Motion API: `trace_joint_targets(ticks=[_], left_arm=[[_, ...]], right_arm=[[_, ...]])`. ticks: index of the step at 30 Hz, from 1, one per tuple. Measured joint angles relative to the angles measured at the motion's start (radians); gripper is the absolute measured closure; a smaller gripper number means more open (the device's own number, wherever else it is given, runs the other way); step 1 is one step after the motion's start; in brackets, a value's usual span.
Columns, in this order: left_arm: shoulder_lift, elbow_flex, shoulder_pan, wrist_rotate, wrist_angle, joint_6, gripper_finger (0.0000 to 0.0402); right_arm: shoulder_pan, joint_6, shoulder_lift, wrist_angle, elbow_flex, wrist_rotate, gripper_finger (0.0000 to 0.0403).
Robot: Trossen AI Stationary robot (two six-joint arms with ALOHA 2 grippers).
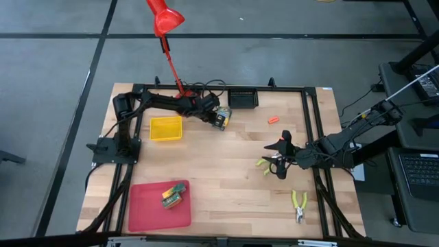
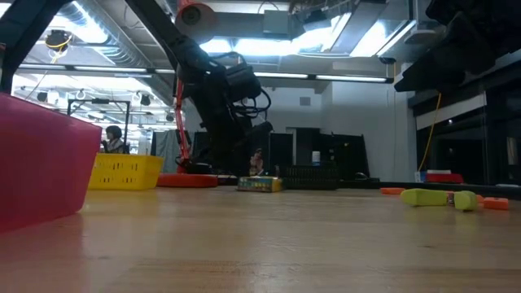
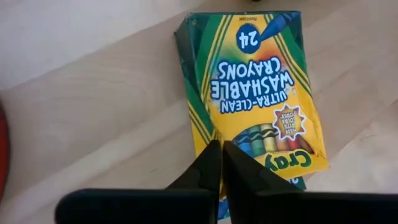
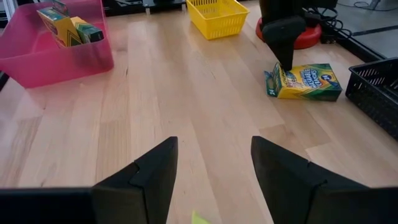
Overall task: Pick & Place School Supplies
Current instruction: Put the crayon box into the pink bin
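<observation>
The left pincer [image 1: 218,118] sits at the far side of the light wooden surface [image 1: 226,171], its dark fingers [image 3: 217,168] pressed together with the tips on the edge of a flat green-and-yellow cardboard crayon box [image 3: 255,93]. That box lies flat on the surface between the small yellow plastic basket [image 1: 166,128] and the black slotted tray [image 1: 242,98]. The right pincer [image 1: 281,159] hangs above the surface's right half with its fingers [image 4: 149,171] spread wide and nothing between them. More green-and-yellow crayon boxes [image 1: 174,194] lie in the red plastic tray [image 1: 159,205]. A stubby orange piece [image 1: 273,121] and yellow-green-handled pliers [image 1: 298,204] lie loose on the surface.
</observation>
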Motion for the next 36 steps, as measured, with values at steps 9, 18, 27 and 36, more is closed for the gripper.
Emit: trace_joint_targets(ticks=[9, 18, 27, 36], left_arm=[[-0.124, -0.003, -0.078, -0.060, -0.034, 0.022, 0.0399], [-0.346, -0.007, -0.323, -0.103, -0.353, -0.050, 0.0399], [-0.608, -0.007, -0.768, -0.338, -0.501, -0.309, 0.0400], [-0.562, -0.006, -1.165, -0.526, -0.581, -0.601, 0.0400]], right_arm=[[0.001, 0.008, 0.000, -0.002, 0.000, -0.007, 0.0195], [0.004, 0.037, 0.000, -0.011, 0.000, -0.024, 0.0195], [0.004, 0.033, 0.000, 0.015, 0.000, -0.014, 0.0195], [0.002, 0.007, 0.000, 0.061, 0.000, 0.000, 0.0195]])
